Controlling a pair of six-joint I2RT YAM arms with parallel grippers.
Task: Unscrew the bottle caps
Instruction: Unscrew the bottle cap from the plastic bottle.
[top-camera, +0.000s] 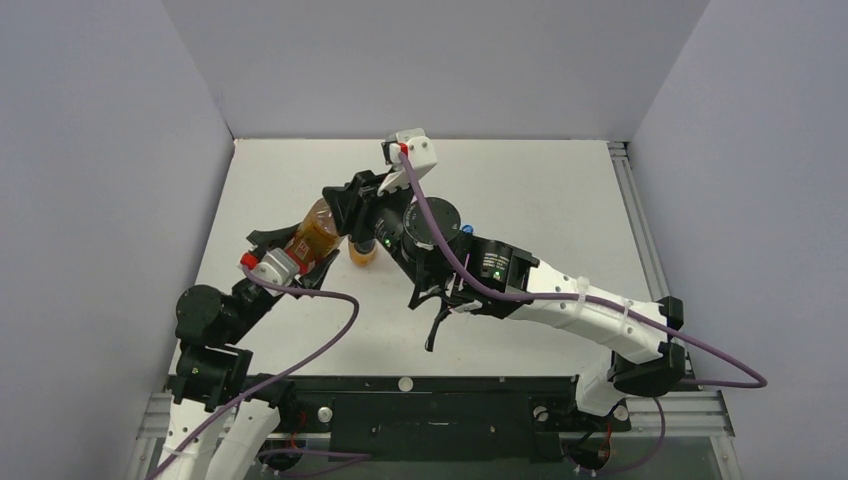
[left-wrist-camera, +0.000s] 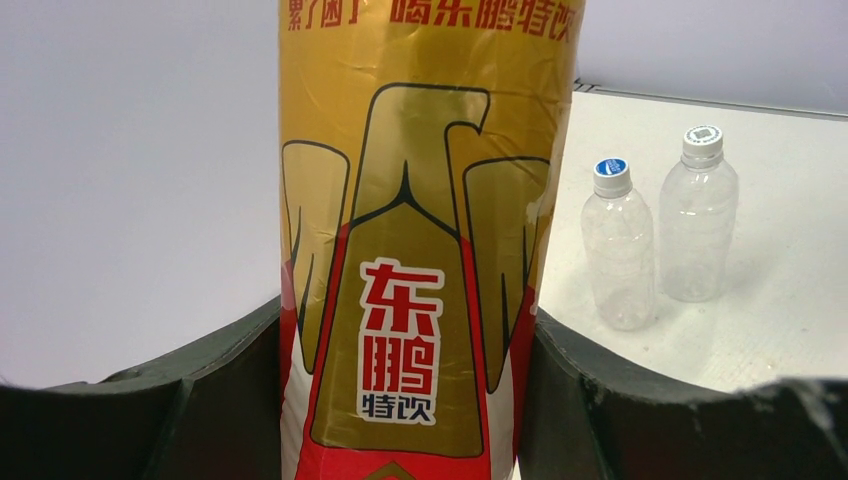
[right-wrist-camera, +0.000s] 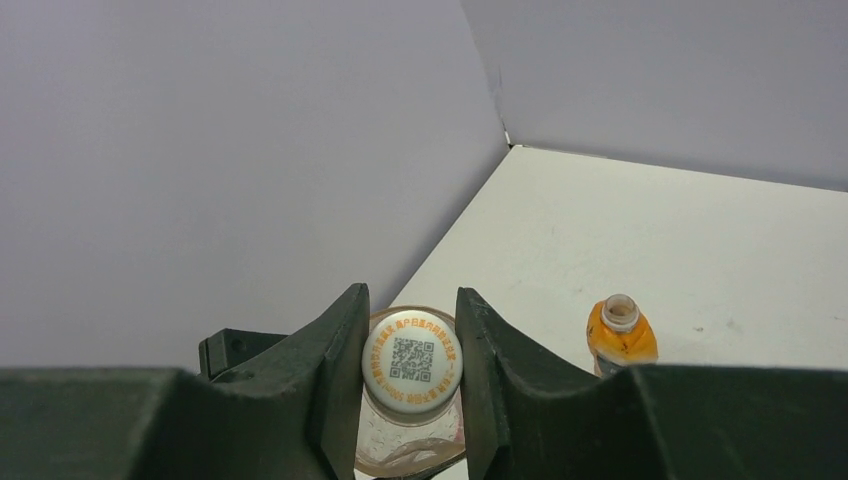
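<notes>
Right gripper (right-wrist-camera: 411, 335) clamps white cap (right-wrist-camera: 412, 365) on bottle (left-wrist-camera: 420, 250), seemingly near left wall (right-wrist-camera: 200, 150)

My top cam looks down on the whole desk (top-camera: 560, 200) from behind; both wrist cams sit right up against one bottle (left-wrist-camera: 420, 250).

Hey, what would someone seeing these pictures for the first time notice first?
The gold-and-red labelled bottle, clamped in the left gripper at the left of the table, with the right gripper pinching its white QR-printed cap. Beside it stands a small orange bottle with no cap; nearby, a blue-capped clear bottle and a white-capped clear bottle stand together.
</notes>
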